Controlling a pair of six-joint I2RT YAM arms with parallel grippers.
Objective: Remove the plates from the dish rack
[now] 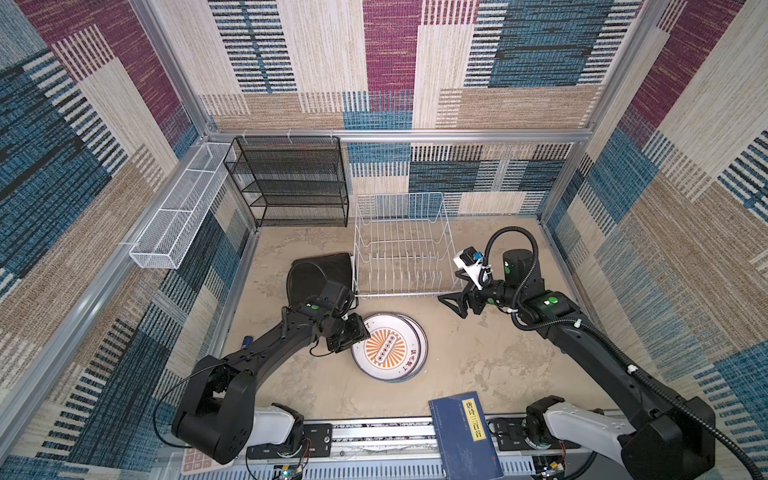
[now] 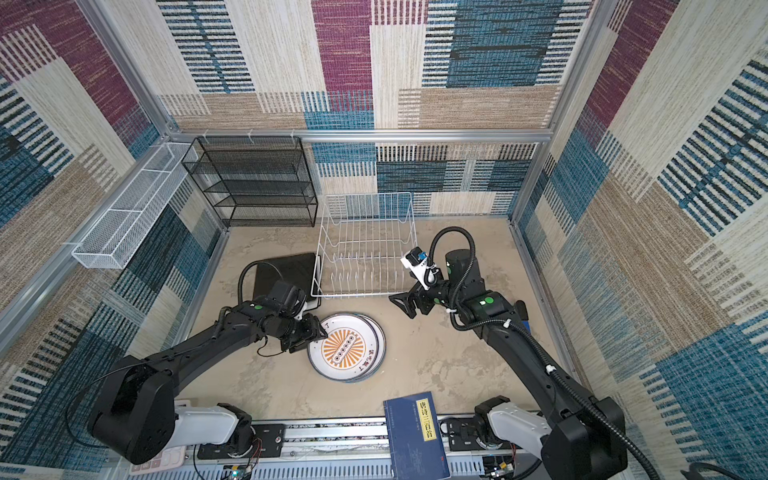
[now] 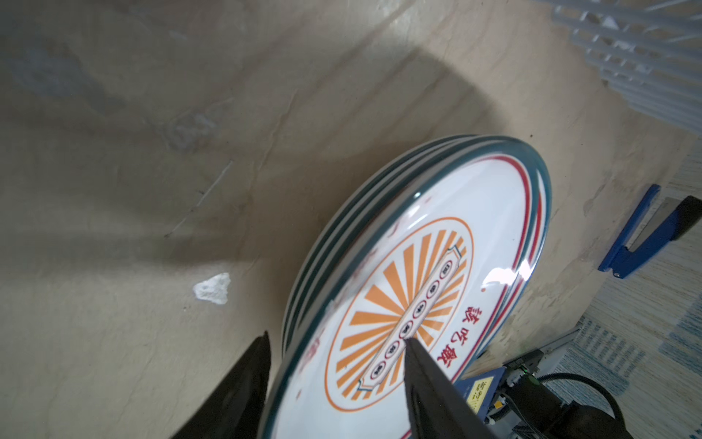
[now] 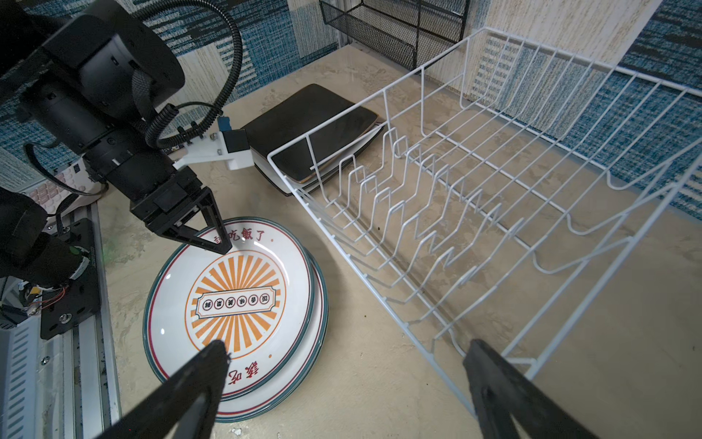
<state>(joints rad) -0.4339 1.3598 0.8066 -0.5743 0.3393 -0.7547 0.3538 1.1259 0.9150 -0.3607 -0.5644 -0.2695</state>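
Beige tabletop (image 1: 478, 357), dish rack (image 1: 401, 249) bare near the back edge. Round plates (image 1: 390, 347) stacked mid-table, square plates (image 1: 328, 266) beside the rack. Left gripper (image 3: 336, 337) half-open astride the top rim, seemingly not pinching. Lift straight off, don't drag. Right gripper (image 4: 347, 346) wide, empty.

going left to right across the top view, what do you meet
white mesh trough → black mesh shelf → dish rack → right gripper
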